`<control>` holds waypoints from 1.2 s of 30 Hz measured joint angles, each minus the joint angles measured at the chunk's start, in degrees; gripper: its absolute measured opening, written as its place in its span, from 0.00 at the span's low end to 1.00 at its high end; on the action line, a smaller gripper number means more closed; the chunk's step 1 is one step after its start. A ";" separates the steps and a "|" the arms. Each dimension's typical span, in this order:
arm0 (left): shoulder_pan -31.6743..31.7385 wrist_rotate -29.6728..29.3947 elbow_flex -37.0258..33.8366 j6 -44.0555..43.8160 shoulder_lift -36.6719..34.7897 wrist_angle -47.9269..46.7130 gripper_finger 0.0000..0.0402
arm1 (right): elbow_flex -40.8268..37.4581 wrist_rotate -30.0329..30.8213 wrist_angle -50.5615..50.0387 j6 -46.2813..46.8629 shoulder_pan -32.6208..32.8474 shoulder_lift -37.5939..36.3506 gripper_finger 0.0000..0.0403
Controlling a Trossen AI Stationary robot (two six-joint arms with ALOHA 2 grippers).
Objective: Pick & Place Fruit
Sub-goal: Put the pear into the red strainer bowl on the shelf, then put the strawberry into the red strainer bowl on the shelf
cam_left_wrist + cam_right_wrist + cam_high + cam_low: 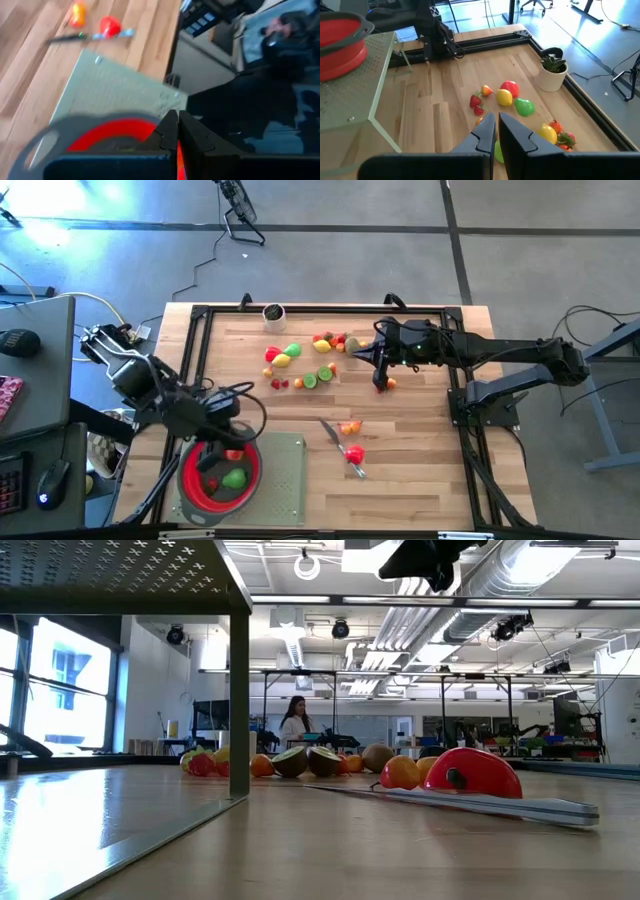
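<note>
- High view: a pale wood-plank table (420,470) in a black frame stands on a grey floor with cables. Most of the fruit (300,365) lies scattered near the far edge, beside a small potted plant (273,313). 3 more pieces sit mid-table by a knife (330,430). A red strainer (220,475) on a raised grey-green stand (285,475) holds a green piece and a red one. The left gripper (222,408) hangs over the strainer's rim; the right gripper (380,380) is well above the far fruit – both pinched shut, holding nothing visible.
- Low view: the wood runs level toward a bright workshop with windows, ceiling ducts and a person far off. Fruit (300,762) lines the middle distance.
- Left wrist view: fingers (167,132) pressed together above the strainer (110,135).
- Right wrist view: fingers (485,132) closed over the planks, fruit (507,95) just ahead.
- No writing is legible in any view.
</note>
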 joint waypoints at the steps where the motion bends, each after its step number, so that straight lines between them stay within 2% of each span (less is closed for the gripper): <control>1: -0.84 -0.16 0.00 -1.50 0.00 -2.41 0.00 | 0.00 0.02 0.00 0.33 0.00 0.00 0.04; 5: -3.99 -1.36 0.00 -7.45 1.34 -9.16 0.00 | 0.00 0.00 -0.02 0.47 0.00 0.00 0.04; 16: -7.21 -1.63 0.00 -13.77 5.63 -9.23 0.01 | 0.00 0.02 -0.20 0.49 0.00 0.00 0.04; 24: -7.08 3.43 -0.02 -14.02 8.63 -11.33 0.07 | 0.00 0.00 -0.20 1.13 0.00 0.00 0.04; 28: -7.08 3.84 -0.02 -14.36 9.54 -12.20 0.12 | 0.00 0.00 -0.22 2.17 0.00 0.00 0.04; 33: -7.06 3.91 -0.04 -14.31 9.44 -12.82 0.24 | 0.00 -0.02 -0.22 2.09 0.00 0.00 0.04; 36: -7.06 5.84 -0.04 -14.10 9.42 -12.75 0.29 | 0.00 -0.02 -0.22 2.02 0.00 0.00 0.04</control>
